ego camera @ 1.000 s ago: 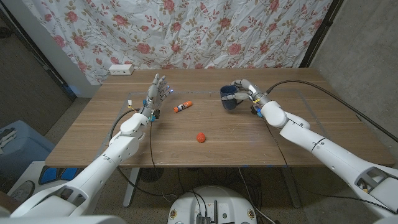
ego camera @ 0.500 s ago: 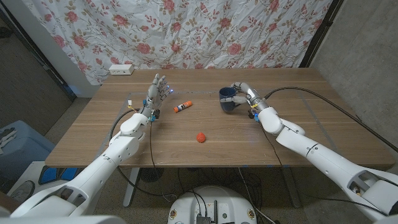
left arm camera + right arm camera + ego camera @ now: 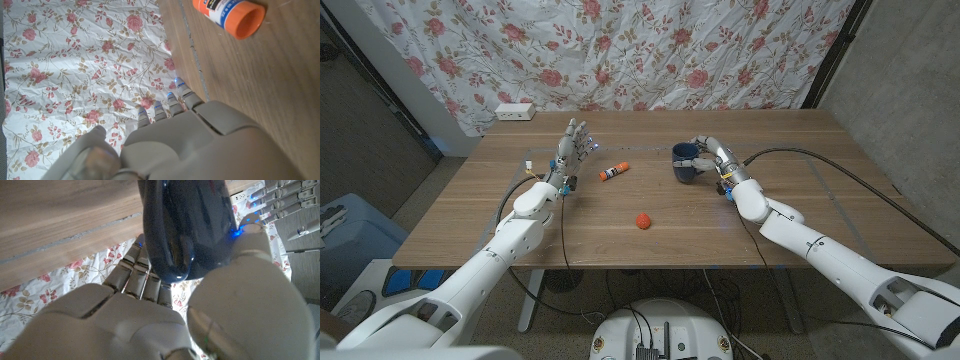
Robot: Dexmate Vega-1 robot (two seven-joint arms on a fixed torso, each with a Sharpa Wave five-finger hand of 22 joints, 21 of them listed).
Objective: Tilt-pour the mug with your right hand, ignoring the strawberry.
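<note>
The right hand (image 3: 716,158) grips the dark blue mug (image 3: 686,162) just right of the table's centre, fingers wrapped round its side. The left hand (image 3: 570,150) stands far left, fingers spread, holding nothing, beside a glue stick (image 3: 613,172); the strawberry (image 3: 642,221) lies nearer, mid-table

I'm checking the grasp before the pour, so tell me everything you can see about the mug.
The mug is dark navy blue and glossy, probably ceramic, with its open mouth showing from above. It is on the wooden table, just right of centre, a short way beyond the strawberry. The right hand grips it, fingers wrapped around its body. It is upright; whether it holds anything cannot be told.
</note>
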